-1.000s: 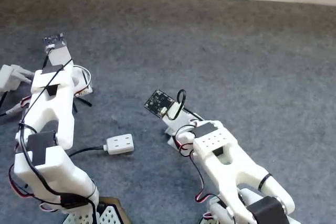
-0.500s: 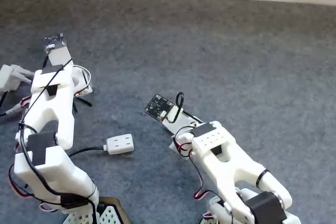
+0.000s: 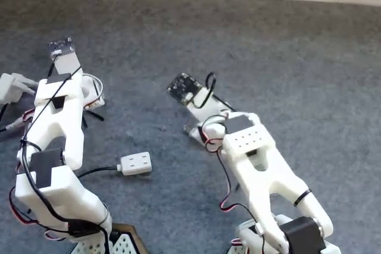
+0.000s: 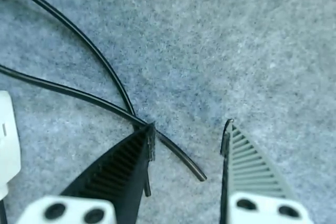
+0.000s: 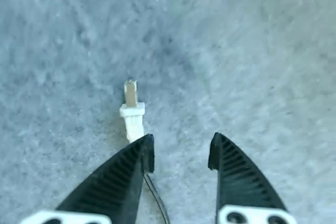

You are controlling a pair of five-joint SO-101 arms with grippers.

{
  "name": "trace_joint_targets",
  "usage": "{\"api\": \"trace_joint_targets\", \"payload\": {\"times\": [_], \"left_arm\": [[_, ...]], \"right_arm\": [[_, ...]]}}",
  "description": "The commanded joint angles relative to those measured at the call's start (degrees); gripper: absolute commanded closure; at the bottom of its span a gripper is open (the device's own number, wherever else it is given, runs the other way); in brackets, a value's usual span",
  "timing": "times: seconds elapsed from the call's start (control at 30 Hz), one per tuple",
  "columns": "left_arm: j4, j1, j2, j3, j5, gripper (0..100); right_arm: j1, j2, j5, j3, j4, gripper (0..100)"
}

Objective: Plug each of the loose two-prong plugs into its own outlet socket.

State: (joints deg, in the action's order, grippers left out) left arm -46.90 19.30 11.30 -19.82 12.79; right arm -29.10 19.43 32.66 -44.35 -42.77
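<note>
A small white two-prong plug lies on the grey carpet with its prongs pointing away from my right gripper. That gripper is open, and the plug sits just beside the tip of its black finger, outside the gap. My left gripper is open over two crossing black cables, its dark fingertip touching one of them. A white socket block on a black cord lies between the left arm and the right arm.
Another white plug-like piece lies at the far left edge, and a white body shows beside the left gripper. Grey carpet stretches open to the right and back. A pale wall runs along the far edge.
The right arm has stretched forward, its wrist moving away from the base and farther up the carpet. The left arm has kept still.
</note>
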Motion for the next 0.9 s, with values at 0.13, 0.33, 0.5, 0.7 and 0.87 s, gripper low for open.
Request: {"api": "trace_joint_targets", "payload": {"times": [0.13, 0.33, 0.5, 0.7, 0.87], "left_arm": [[0.70, -1.01, -0.13, 0.84, 0.18, 78], [0.70, -1.01, -0.13, 0.84, 0.18, 78], [0.70, -1.10, -0.13, 0.84, 0.18, 78], [0.70, -1.80, -0.13, 0.66, 0.18, 78], [0.70, -1.80, -0.13, 0.57, 0.18, 78]], "right_arm": [[0.75, -7.25, 0.88, 1.45, -0.92, 82.4], [0.66, -12.79, 0.53, 2.68, 0.57, 82.4], [0.22, -13.41, 0.53, 3.03, 0.75, 82.4], [-1.80, -13.76, 0.53, 3.03, 6.20, 82.5], [-1.98, -13.85, 2.02, 2.59, 8.40, 82.9]]}}
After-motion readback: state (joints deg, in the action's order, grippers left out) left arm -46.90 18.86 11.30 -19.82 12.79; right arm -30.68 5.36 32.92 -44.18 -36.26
